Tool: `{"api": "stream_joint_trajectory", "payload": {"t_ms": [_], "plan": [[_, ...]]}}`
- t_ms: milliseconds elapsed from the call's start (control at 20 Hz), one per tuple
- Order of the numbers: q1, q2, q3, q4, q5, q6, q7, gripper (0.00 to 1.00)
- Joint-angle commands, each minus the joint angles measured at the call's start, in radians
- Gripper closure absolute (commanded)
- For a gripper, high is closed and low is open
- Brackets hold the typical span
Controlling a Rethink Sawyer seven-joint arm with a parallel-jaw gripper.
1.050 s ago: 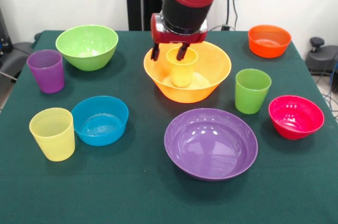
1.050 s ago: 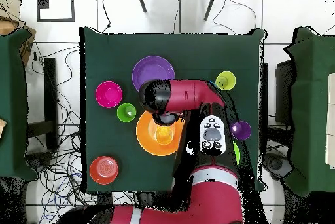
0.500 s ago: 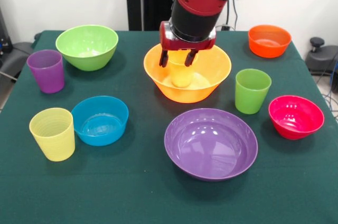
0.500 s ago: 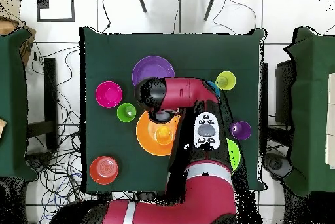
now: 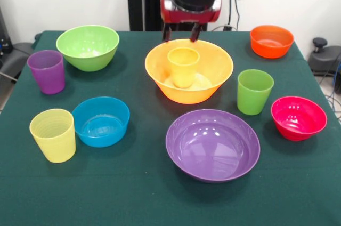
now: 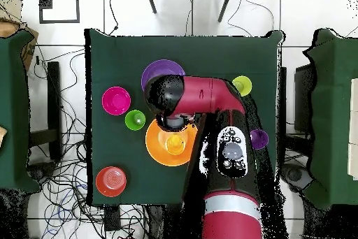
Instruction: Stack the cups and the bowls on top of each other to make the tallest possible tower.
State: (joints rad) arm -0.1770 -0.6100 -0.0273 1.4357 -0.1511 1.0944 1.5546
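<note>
A yellow cup (image 5: pixel 183 66) stands upright inside the large orange-yellow bowl (image 5: pixel 216 67) at the table's middle. My gripper (image 5: pixel 181 34) hangs open just above and behind the cup, touching nothing. In front of that bowl lies the wide purple bowl (image 5: pixel 213 145). Around them sit the green cup (image 5: pixel 254 91), pink-red bowl (image 5: pixel 298 118), orange-red bowl (image 5: pixel 272 40), light green bowl (image 5: pixel 88 46), purple cup (image 5: pixel 47 71), blue bowl (image 5: pixel 101 121) and pale yellow cup (image 5: pixel 53 134). From overhead, the yellow cup (image 6: pixel 175 143) shows in the orange-yellow bowl (image 6: pixel 155 145), and the arm covers part of the purple bowl (image 6: pixel 159 74).
The cups and bowls are spread over a dark green tablecloth (image 5: pixel 133 183). In the overhead view the arm (image 6: pixel 227 145) crosses the table's right half. Cables lie on the floor left of the table (image 6: pixel 66 145).
The open gripper, which straddled the yellow cup a second ago, has risen straight up. The cup stays standing in the orange-yellow bowl.
</note>
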Motion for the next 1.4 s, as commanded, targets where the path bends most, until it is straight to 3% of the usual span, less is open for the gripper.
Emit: {"api": "stream_joint_trajectory", "payload": {"t_ms": [50, 250, 550, 1000, 1400], "plan": [[0.003, -0.004, 0.092, -0.108, 0.049, 0.205, 0.073, 0.0], [0.014, 0.024, 0.095, -0.191, 0.065, 0.294, 0.11, 0.0], [0.039, 0.092, 0.078, -0.271, 0.075, 0.296, 0.172, 0.0], [0.072, 0.206, 0.04, -0.354, 0.062, 0.202, 0.242, 0.0], [0.086, 0.277, 0.023, -0.427, 0.088, 0.026, 0.34, 0.0]]}}
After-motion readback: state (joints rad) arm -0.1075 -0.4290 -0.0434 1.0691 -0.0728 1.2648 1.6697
